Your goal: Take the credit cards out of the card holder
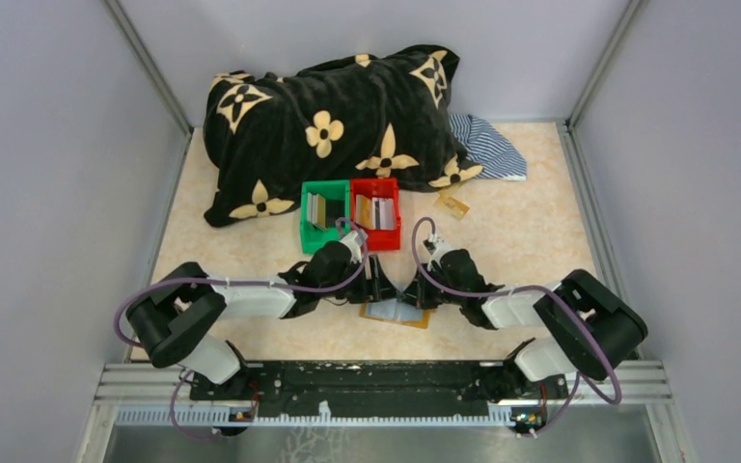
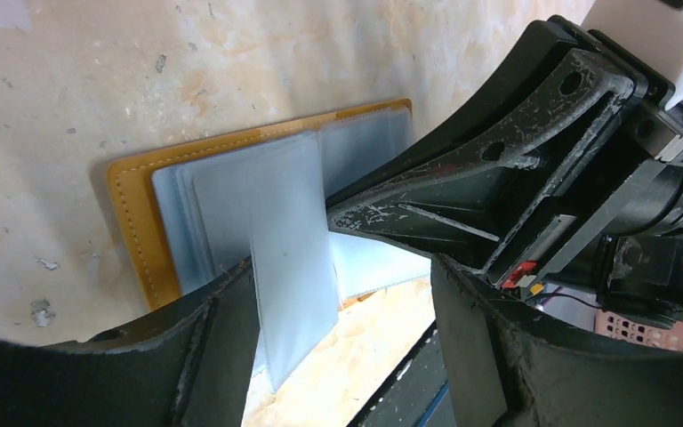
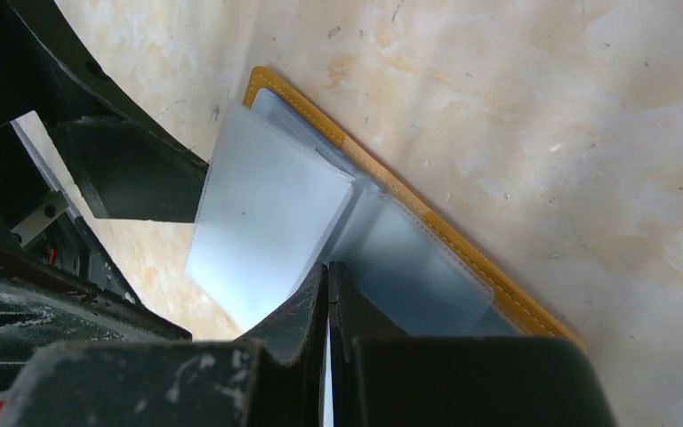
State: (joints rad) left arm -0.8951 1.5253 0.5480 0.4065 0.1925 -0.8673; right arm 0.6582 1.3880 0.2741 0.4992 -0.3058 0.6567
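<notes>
Card holder [image 2: 133, 191] open, one end hidden

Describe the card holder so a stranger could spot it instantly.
From the black flowered pillow, come nearer past the green bin and red bin. The card holder lies open just beyond them: flat, tan-edged, with grey pockets, not a plastic box.

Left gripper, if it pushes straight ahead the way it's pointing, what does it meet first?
Probably the raised translucent grey plastic sleeve of the flat tan leather card holder, standing between the fingers of the open left gripper. The shut right gripper lies just beyond.
</notes>
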